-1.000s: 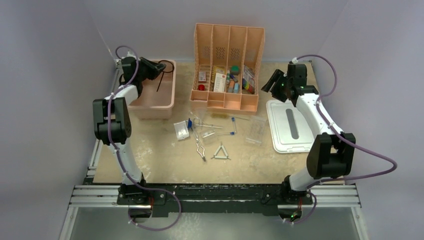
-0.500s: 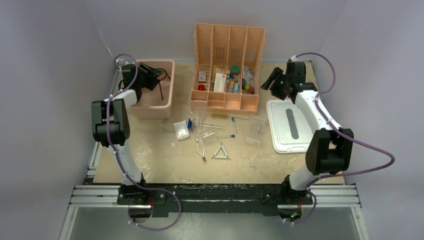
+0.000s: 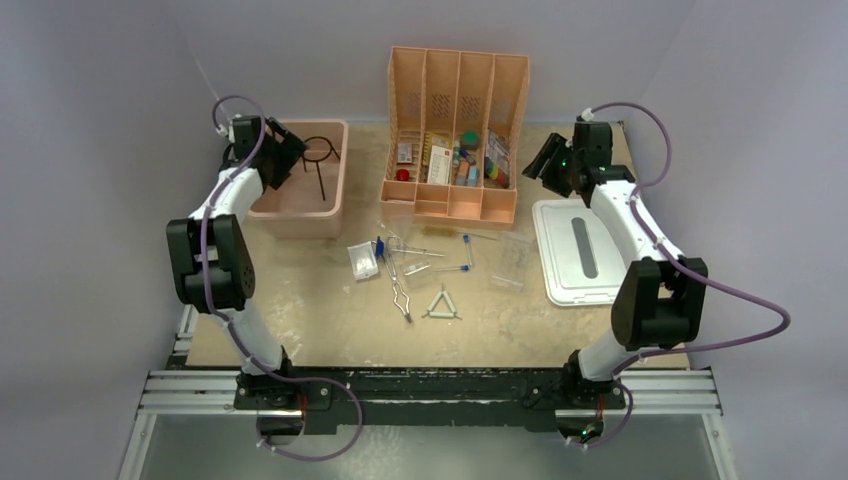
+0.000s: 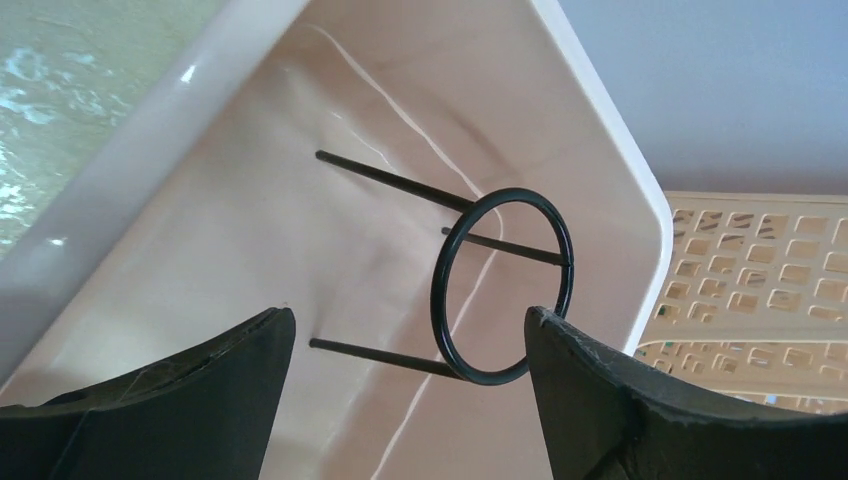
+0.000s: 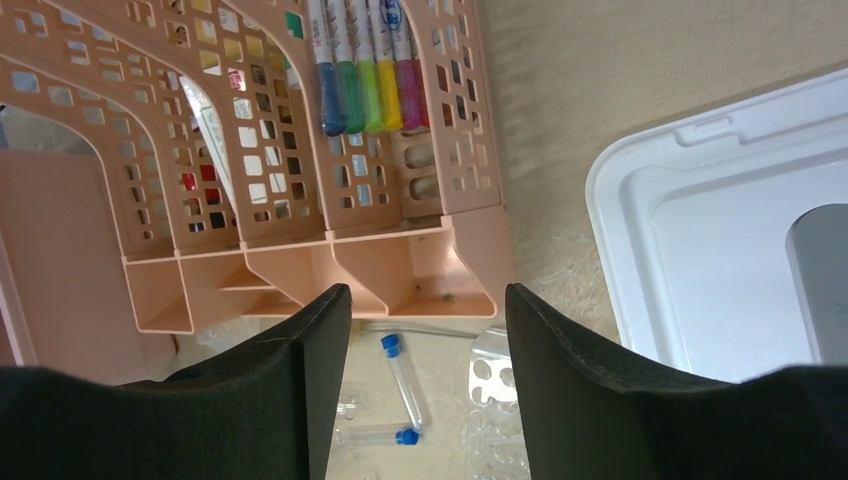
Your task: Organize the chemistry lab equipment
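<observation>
The black wire ring tripod [image 3: 319,160] rests inside the pink bin [image 3: 300,215], free of any finger. My left gripper [image 3: 290,152] hovers open over the bin's left rim; in the left wrist view the tripod [image 4: 390,180] lies just beyond that gripper [image 4: 408,315]. Mid-table lie a clear packet [image 3: 362,260], metal tongs [image 3: 400,287], a white triangle [image 3: 442,306], two blue-capped tubes [image 3: 467,248] and a clear tube rack [image 3: 513,260]. My right gripper [image 3: 540,165] hangs open and empty above the organizer's right end. Below it [image 5: 425,292] show the tubes [image 5: 405,380] and the rack [image 5: 495,375].
The orange divider organizer [image 3: 455,130] with colourful items stands at the back centre. The bin's white lid [image 3: 585,255] lies flat at the right, under the right arm. The pink bin sits at the back left against the wall.
The left gripper opened, let go of the tripod and drew back to the left; the tripod now rests in the bin. The right gripper shifted slightly.
</observation>
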Motion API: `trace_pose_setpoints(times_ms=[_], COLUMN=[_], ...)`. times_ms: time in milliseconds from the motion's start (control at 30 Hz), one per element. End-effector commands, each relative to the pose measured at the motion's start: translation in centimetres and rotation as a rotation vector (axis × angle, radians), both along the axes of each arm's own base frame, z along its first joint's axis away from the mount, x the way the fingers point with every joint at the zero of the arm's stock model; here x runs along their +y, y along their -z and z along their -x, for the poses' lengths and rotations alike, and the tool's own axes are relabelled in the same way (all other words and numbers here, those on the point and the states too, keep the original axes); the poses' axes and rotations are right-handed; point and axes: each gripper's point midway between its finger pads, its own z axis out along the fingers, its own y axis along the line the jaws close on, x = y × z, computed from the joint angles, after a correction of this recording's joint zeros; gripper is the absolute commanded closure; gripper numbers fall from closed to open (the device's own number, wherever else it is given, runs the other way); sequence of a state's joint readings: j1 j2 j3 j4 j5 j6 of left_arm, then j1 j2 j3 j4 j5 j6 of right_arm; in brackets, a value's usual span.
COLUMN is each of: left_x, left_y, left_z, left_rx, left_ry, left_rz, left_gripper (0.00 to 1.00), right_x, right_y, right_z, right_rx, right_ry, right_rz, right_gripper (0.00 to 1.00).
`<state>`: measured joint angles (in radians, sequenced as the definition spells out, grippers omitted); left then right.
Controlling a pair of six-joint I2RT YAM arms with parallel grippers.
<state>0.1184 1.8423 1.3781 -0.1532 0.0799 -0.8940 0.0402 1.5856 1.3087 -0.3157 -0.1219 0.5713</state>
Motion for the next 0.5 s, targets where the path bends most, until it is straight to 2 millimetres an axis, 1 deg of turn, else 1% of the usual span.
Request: trace_pose_setpoints(times_ms=[0,67,133,167,233,333,367,467], left_x=[1.7,1.4,1.1,1.0,0.6,0.2,0.1,0.3], left_y=[-4.5,-4.9,-5.0,-4.9,-4.4,-3.6,-3.2,-1.8], left_z=[0.0,-0.9,-1.9,-2.4,-3.2,-3.8,-3.9,-3.8], left_rx=[-0.051,-0.069,-0.081,-0.085,-0.085,-0.076,-0.068,-0.031], left_ry=[0.023,0.06,0.101,0.113,0.142,0.159,0.162,0.162], left_rz=[-0.147,-0.153,-0.169,-0.164,-0.152,-0.146,-0.151,-0.16], left_gripper=[0.15,0.15,0.21,0.25,0.38,0.54,0.57,0.59], right_x=[0.3,0.8,1.2,1.4,1.9,2.9,3.3,4.6], right_y=[-4.2,-4.9,-5.3,-5.5,-5.9,-6.6,-6.8,-7.2], right_z=[-1.0,-1.0,-1.0,-1.1,-1.1,-0.9,-0.9,-0.6], right_rx=[-0.179,-0.214,-0.227,-0.233,-0.248,-0.276,-0.285,-0.305], right_ry=[-0.036,-0.064,-0.081,-0.087,-0.098,-0.128,-0.136,-0.174], right_rz=[0.071,0.107,0.139,0.148,0.16,0.18,0.187,0.195], right_gripper=[0.39,0.38,0.38,0.37,0.37,0.37,0.37,0.38])
